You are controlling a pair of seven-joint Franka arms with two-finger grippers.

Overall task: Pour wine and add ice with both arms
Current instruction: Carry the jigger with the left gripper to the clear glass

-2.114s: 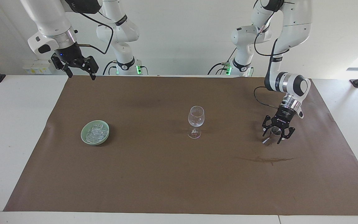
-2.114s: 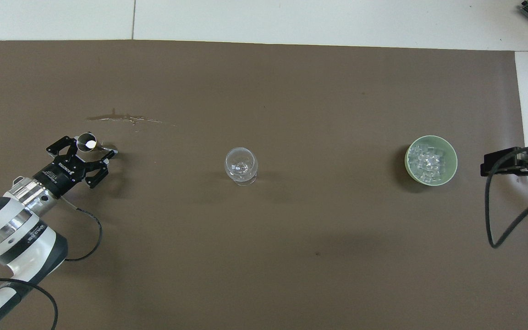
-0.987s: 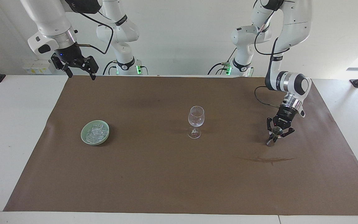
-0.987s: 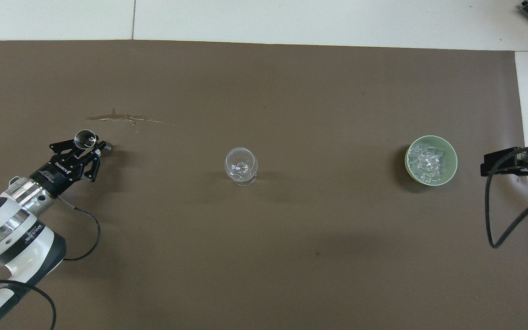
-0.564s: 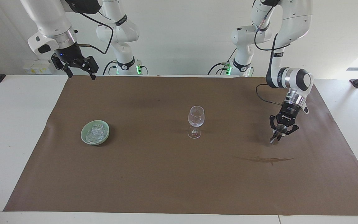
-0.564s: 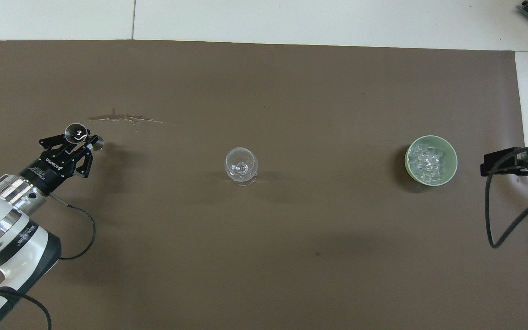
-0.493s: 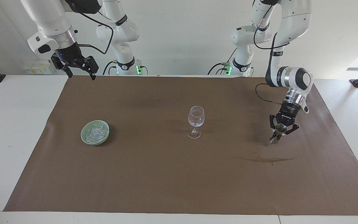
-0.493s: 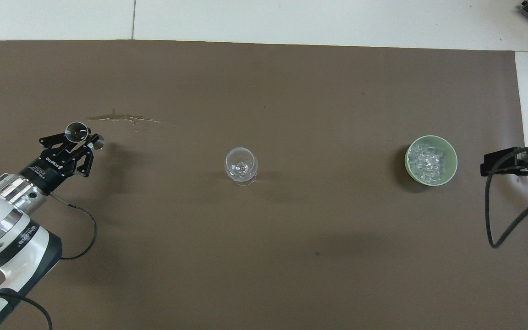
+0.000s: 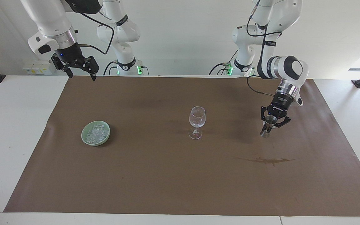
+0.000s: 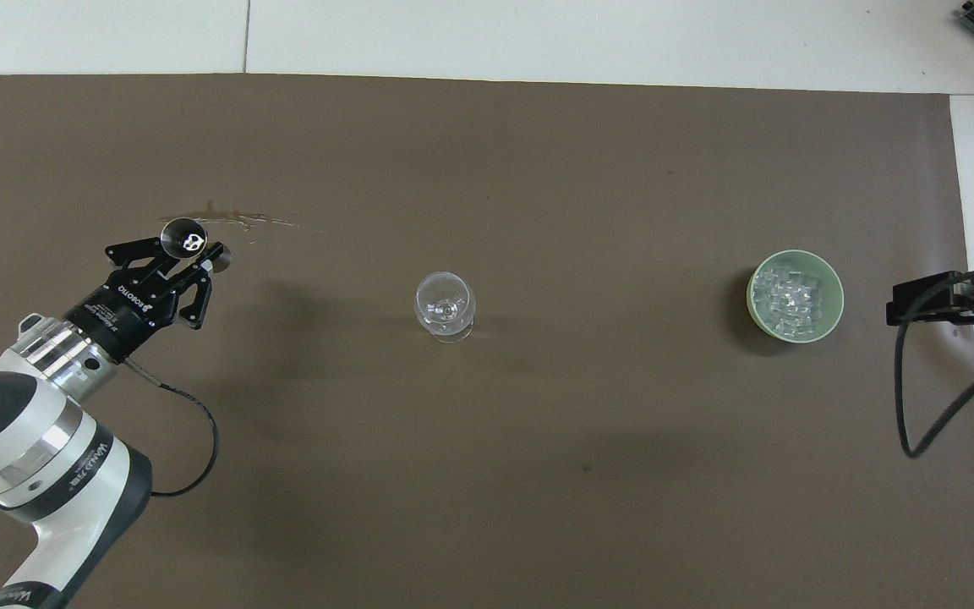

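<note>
Steel, small and shiny, a double-ended measuring cup [image 9: 267, 126] is pinched at its narrow waist by the left gripper [image 9: 272, 121], fingers closed on it, raised over the brown paper mat [image 9: 155, 175] toward the left arm's end. It looks light, rigid and slippery; it seems to have no contents to spill. A clear stemmed wine glass [image 9: 196, 122] stands upright mid-mat, fragile and top-heavy. Clear glassy ice cubes [image 9: 96, 133] fill a pale green bowl [image 9: 85, 139] toward the right arm's end; they look slick and best pinched singly. The right gripper [image 9: 79, 71] waits open above the mat's edge. Nothing stands between cup and glass. A dark streak [image 9: 266, 160] stains the mat nearby.
</note>
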